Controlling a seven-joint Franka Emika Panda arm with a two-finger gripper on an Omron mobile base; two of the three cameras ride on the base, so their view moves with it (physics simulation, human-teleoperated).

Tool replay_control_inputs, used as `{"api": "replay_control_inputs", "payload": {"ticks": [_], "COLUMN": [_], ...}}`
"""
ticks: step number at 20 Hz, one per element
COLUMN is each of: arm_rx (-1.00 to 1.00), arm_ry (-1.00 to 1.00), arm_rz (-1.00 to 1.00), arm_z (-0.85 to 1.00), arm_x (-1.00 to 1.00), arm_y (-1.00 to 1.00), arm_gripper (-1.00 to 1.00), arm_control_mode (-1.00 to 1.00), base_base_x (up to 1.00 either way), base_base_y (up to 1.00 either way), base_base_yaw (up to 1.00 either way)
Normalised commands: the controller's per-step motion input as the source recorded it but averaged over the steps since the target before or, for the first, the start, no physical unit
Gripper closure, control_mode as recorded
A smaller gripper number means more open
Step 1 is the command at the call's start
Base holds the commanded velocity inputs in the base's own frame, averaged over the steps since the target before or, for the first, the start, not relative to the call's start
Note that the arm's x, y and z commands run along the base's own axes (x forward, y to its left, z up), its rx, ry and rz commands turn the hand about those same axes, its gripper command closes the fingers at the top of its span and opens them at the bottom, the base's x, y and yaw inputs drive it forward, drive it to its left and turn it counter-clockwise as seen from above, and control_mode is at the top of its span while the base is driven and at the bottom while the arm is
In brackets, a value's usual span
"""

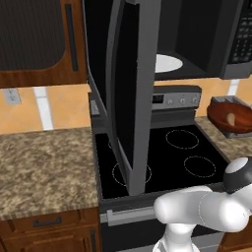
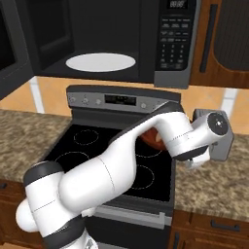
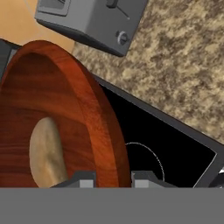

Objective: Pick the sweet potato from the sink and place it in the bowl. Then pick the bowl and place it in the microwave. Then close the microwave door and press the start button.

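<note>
Flat, even rendered light with no visible lamp and almost no cast shadows. The microwave (image 2: 116,39) cavity is dim, its white turntable plate (image 2: 100,62) bright. The robot arm (image 2: 121,165) carries soft shading. Textures look coarse and slightly pixelated; nothing is blurred or distorted.

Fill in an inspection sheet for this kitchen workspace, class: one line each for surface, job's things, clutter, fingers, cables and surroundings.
Surface: speckled granite counter either side of a black stove top.
Job's things: sweet potato lies inside the bowl, which is lifted and tilted over the stove's right edge; microwave above the stove, its door swung wide open, white turntable bare.
Clutter: grey toaster on the right counter.
Fingers: gripper shut on the bowl's rim, one finger inside, one outside.
Cables: nothing seen.
Surroundings: wood cabinets, orange backsplash, wall outlet.
</note>
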Motion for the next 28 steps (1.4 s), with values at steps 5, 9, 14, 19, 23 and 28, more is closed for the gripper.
{"api": "replay_control_inputs", "payload": {"ticks": [5, 9, 14, 19, 23, 28], "arm_rx": [0.00, 0.00, 0.00, 0.00, 0.00, 0.02], "arm_ry": [0.00, 0.00, 0.00, 0.00, -0.05, -0.04], "arm_rz": [0.00, 0.00, 0.00, 0.00, 0.01, 0.05], "arm_z": [0.00, 0.00, 0.00, 0.00, 0.00, 0.55], "arm_x": [0.00, 0.00, 0.00, 0.00, -0.29, -0.48], "arm_y": [0.00, 0.00, 0.00, 0.00, 0.07, 0.67], "arm_gripper": [1.00, 1.00, 1.00, 1.00, 1.00, 1.00], "arm_control_mode": [1.00, 1.00, 1.00, 1.00, -1.00, -1.00], "base_base_x": [0.25, 0.47, 0.56, 0.06, -0.04, 0.00], "base_base_y": [0.41, 0.21, -0.01, 0.00, 0.00, 0.00], "base_base_yaw": [-0.02, 0.00, 0.00, 0.00, 0.00, 0.00]}}
